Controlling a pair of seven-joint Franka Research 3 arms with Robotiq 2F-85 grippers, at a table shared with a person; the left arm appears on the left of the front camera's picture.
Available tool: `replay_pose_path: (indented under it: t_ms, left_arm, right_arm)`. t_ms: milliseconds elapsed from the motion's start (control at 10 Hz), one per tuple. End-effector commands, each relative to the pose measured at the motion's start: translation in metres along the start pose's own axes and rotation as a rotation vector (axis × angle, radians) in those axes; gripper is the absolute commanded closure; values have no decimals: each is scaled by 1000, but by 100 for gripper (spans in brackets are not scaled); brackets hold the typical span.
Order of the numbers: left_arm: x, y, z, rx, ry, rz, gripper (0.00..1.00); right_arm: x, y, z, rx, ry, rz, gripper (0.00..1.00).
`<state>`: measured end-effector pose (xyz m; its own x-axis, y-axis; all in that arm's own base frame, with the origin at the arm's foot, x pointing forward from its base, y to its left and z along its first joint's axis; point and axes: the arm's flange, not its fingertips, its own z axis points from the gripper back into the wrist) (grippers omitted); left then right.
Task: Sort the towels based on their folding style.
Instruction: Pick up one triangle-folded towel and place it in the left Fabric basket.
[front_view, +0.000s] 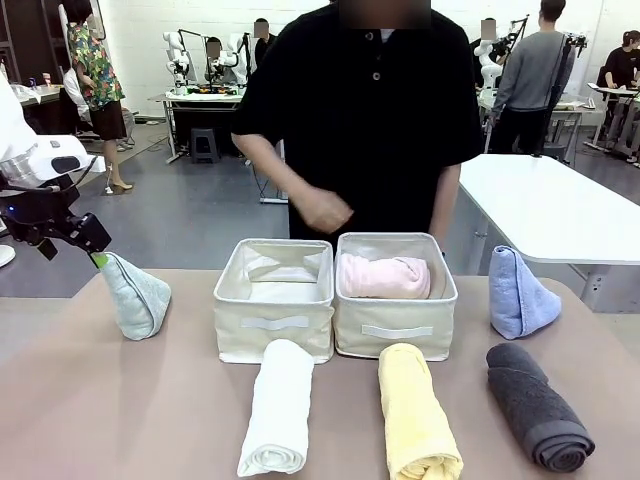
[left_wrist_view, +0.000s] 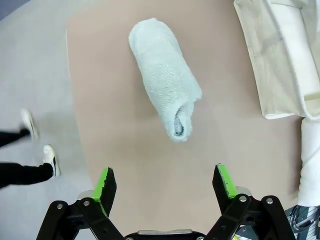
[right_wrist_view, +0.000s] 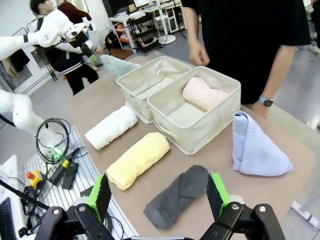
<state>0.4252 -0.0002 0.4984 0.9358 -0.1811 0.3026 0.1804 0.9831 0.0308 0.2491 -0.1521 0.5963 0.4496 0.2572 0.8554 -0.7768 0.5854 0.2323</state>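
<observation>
**Both grippers spread wide, each poised over a towel**

The brown table (front_view: 100, 400) carries two beige fabric bins side by side at its middle. A person in black stands behind them, one hand (front_view: 325, 210) raised above the left bin (front_view: 270, 345). The right bin (front_view: 395, 340) holds the pink rolled towel (front_view: 385, 277).

Three rolls lie on the near side of the bins. The white roll (front_view: 277, 408) is in front of the left bin and the yellow roll (front_view: 415, 425) in front of the right, each with its far end against its bin. The dark grey roll (front_view: 538, 405) lies farther right. The light blue cone (front_view: 520, 295) stands beside the right bin. The pale green cone (front_view: 135, 297) stands well left of the left bin.

The left gripper (left_wrist_view: 165, 180) is just above the pale green cone's tip. Its jaws are wide apart and its fingers (left_wrist_view: 106, 182) are clear of the cloth. The right gripper (right_wrist_view: 159, 186), also spread wide and holding nothing, hangs over the dark grey roll.
</observation>
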Motion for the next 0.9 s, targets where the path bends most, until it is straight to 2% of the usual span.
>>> replay_pose_path:
  t_ms: [0,200,400,800]
  left_arm:
    - [21,-15,-16,-58,58,64,0]
    - [42,-25,-35,-25,73,158,0]
    - [56,-30,-58,56,115,233,0]
    - [72,-33,-91,147,176,302,0]
  right_arm:
    - [3,-2,0,12,-13,15,0]
    - [3,-2,0,12,-13,15,0]
    - [3,-2,0,12,-13,15,0]
    - [3,-2,0,12,-13,15,0]
